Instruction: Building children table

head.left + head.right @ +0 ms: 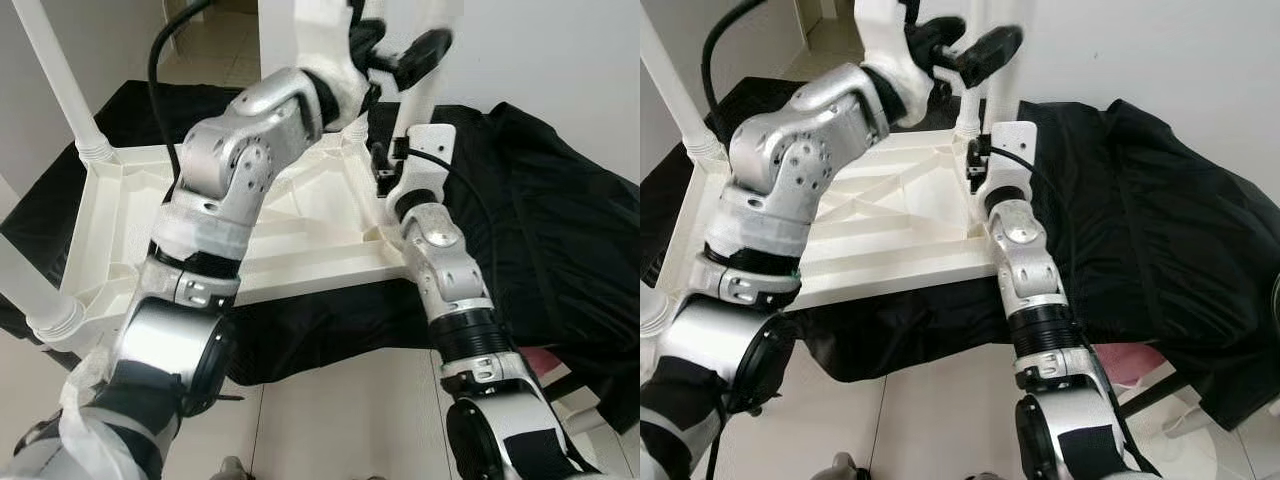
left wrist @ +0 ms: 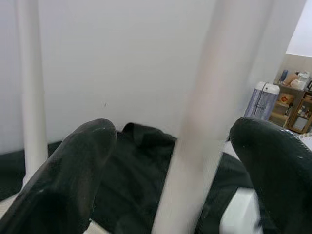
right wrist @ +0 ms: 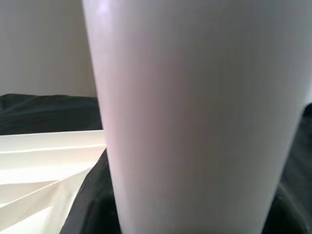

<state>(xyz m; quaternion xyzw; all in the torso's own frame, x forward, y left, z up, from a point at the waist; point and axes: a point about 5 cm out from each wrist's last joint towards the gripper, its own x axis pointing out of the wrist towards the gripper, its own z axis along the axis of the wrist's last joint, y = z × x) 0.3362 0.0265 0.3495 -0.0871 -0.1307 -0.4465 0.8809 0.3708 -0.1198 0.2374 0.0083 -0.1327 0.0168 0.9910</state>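
Nearest: upturned white plastic children's table top lying on black cloth, ribbed underside up. Two legs already seated at left corners; judged partly assembled. Further back, right claw pressed close above the near right corner socket, opening impossible to tell. Beyond, left claw spread wide around an upright white leg, not pinching.

Table leg blurred, cut by frame edges; right pincer perhaps hidden behind its wrist.
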